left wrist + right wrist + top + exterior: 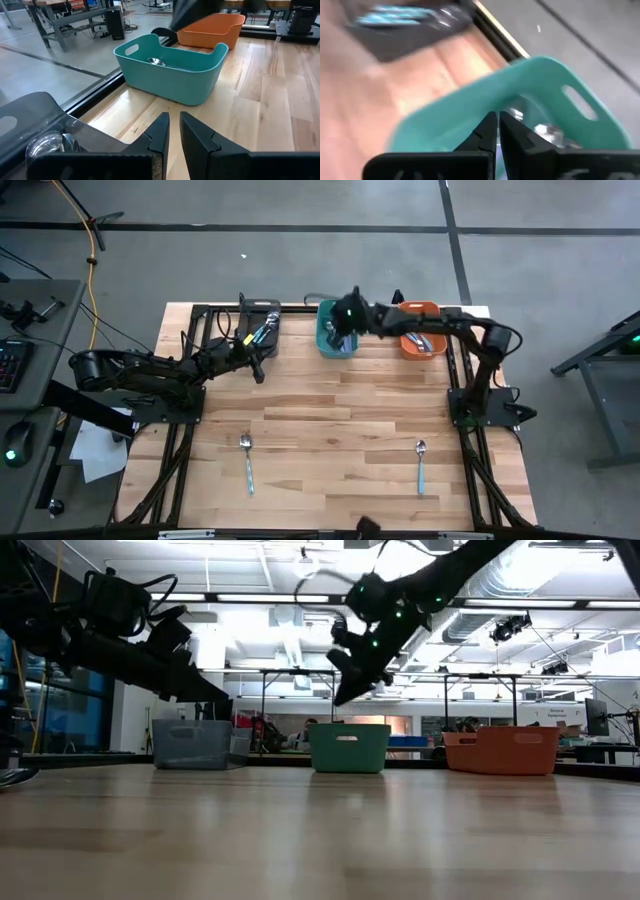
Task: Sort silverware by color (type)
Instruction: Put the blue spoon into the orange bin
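Right gripper (340, 330) hangs over the teal bin (335, 340) at upper centre, fingers pressed together, nothing pinched. Left gripper (258, 372), nearly closed and empty, sits just below the dark grey bin (258, 320). Two blue-handled spoons (247, 460) (421, 463) lie low on the table (330, 420), well apart from both grippers.

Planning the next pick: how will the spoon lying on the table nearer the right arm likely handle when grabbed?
The spoon probably stays stiff, given its metal bowl. Its slim handle lies flat on the table, so it may slip or pivot when pinched. It looks light.
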